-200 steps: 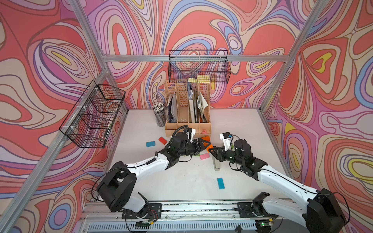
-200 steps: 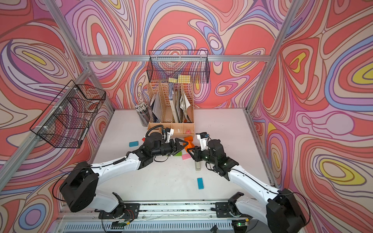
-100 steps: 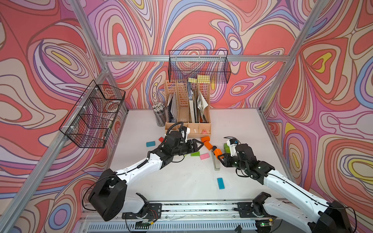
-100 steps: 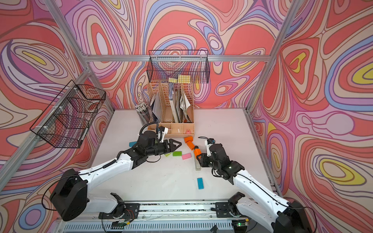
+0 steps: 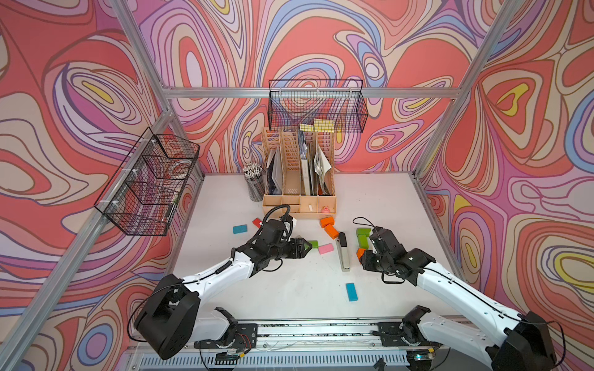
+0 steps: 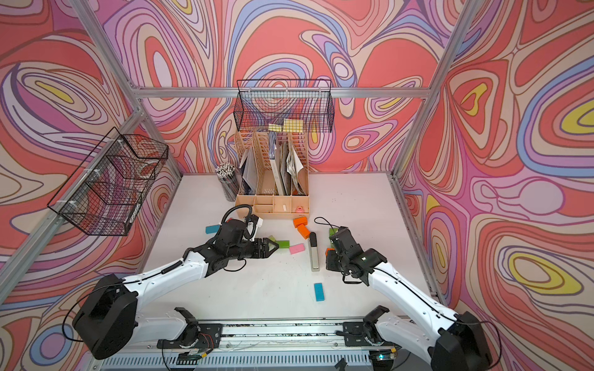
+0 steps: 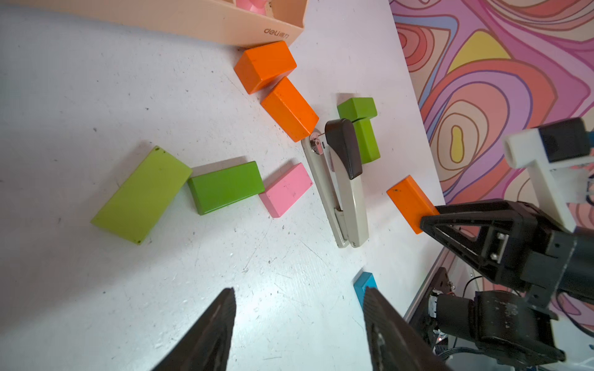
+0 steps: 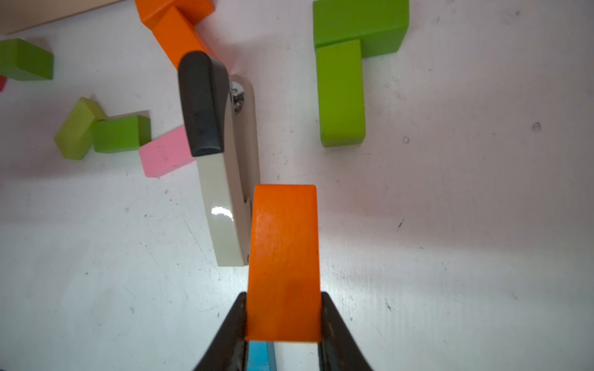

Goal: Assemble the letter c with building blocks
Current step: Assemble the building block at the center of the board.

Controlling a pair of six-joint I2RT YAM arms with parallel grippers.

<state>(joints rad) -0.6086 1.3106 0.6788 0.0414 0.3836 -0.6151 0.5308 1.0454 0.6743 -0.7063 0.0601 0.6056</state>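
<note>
My right gripper (image 8: pixel 283 298) is shut on an orange block (image 8: pixel 284 257) and holds it just above the table beside the stapler; in a top view the right gripper (image 5: pixel 361 255) is in front of two green blocks (image 5: pixel 362 236) that touch in an L. My left gripper (image 7: pixel 299 292) is open and empty; in a top view the left gripper (image 6: pixel 273 248) points at a lime block (image 7: pixel 141 194), a green block (image 7: pixel 225 188) and a pink block (image 7: pixel 286 189) lying in a row. Two orange blocks (image 5: pixel 329 226) touch near the organiser. No letter c shape is in view.
A stapler (image 5: pixel 343 253) lies between the two grippers. A blue block (image 5: pixel 351 291) lies toward the front; another blue block (image 5: pixel 239 229) and a red block (image 5: pixel 257 222) lie at the left. A desk organiser (image 5: pixel 299 205) and pencil cup (image 5: pixel 255 186) stand at the back.
Both grippers have drawn apart from the middle. The right one has carried the orange block right and toward the front, past the stapler. The left one has pulled back to the left, empty.
</note>
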